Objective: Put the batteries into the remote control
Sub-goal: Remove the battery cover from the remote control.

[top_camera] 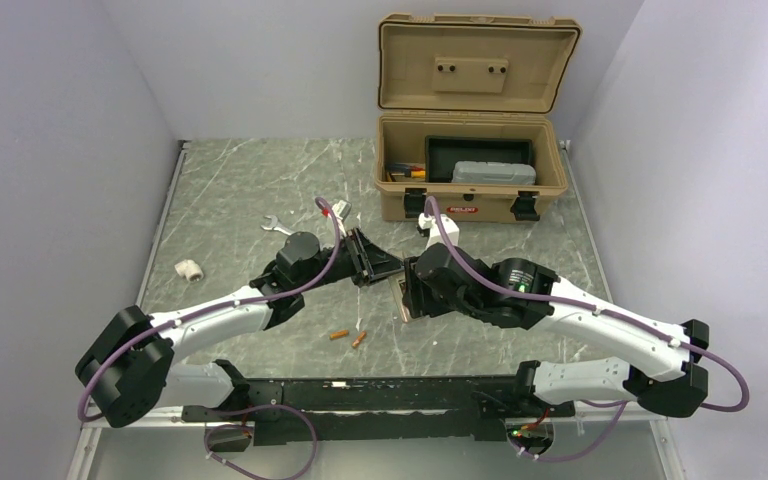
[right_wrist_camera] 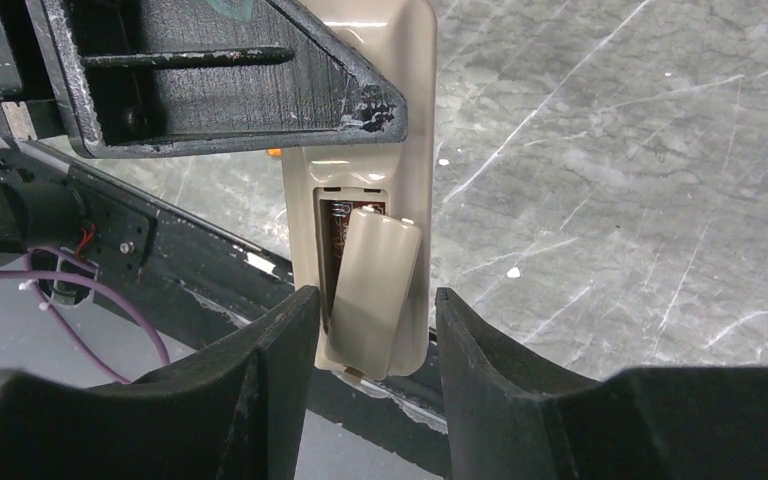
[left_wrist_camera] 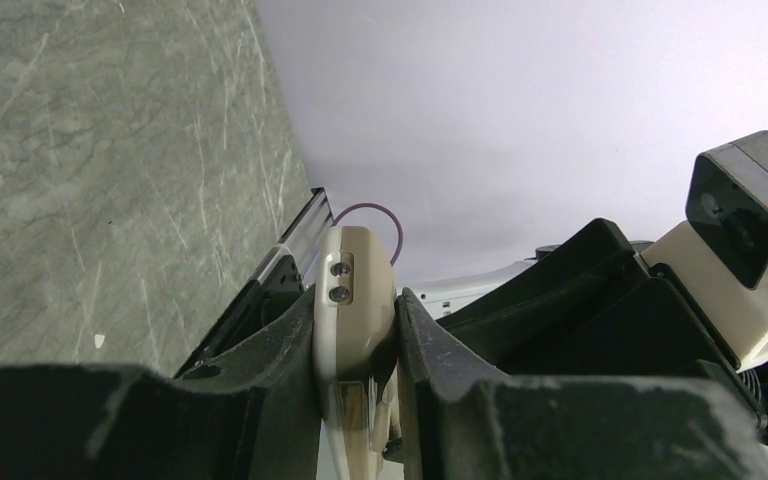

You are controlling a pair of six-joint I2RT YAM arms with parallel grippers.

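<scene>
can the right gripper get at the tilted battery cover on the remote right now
Probably yes. The battery cover sits tilted over the bay of the remote control, right between the open fingers of the right gripper, and the left gripper clamps the remote farther along, clear of it.

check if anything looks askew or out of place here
The battery cover on the remote control sits crooked, skewed across its bay and leaving the top of it exposed. The left gripper clamps the remote's other end. Both batteries lie loose on the table, not loaded.
</scene>
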